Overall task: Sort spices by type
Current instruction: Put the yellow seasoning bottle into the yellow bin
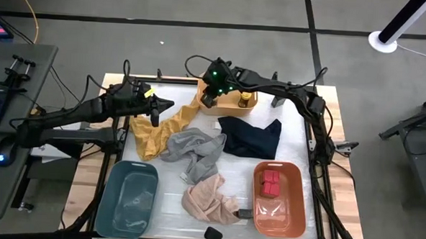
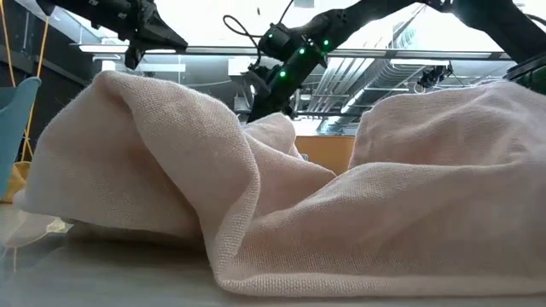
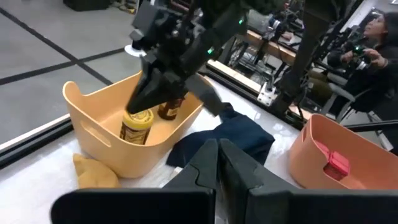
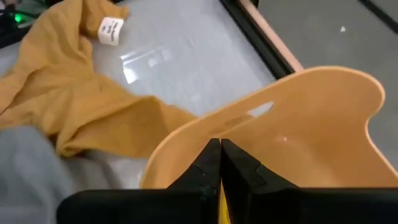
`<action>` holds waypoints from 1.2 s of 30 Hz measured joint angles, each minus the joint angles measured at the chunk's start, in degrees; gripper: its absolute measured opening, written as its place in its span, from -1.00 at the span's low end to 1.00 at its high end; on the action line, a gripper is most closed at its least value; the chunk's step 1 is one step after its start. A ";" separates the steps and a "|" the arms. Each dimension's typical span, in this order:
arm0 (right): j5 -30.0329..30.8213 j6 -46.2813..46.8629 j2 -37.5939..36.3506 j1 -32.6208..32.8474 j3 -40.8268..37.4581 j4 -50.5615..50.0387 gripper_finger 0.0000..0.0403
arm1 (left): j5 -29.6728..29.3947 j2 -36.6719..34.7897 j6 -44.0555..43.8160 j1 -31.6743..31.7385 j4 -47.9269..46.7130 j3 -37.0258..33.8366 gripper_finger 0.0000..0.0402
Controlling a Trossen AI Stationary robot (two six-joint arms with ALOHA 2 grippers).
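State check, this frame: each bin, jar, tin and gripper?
Yellow bin: upright, holds two jars.
Yellow-lidded jar: upright, lid on.
Orange bin: holds red tins.
Blue bin: no spices seen.
Right gripper: shut, above yellow bin.
Left gripper: shut, empty.

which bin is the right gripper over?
The yellow bin at the table's far edge, holding jars; right gripper is above it. The salmon bin and blue bin sit near.
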 joint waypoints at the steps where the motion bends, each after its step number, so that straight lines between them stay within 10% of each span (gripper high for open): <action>1: 0.03 0.00 0.33 0.00 0.00 0.83 -1.00 | 0.00 0.00 0.05 0.00 0.02 0.00 -1.00; 36: 13.65 -8.70 3.46 0.07 0.31 -8.66 -1.00 | -0.19 0.00 1.88 0.00 -0.13 0.02 -1.00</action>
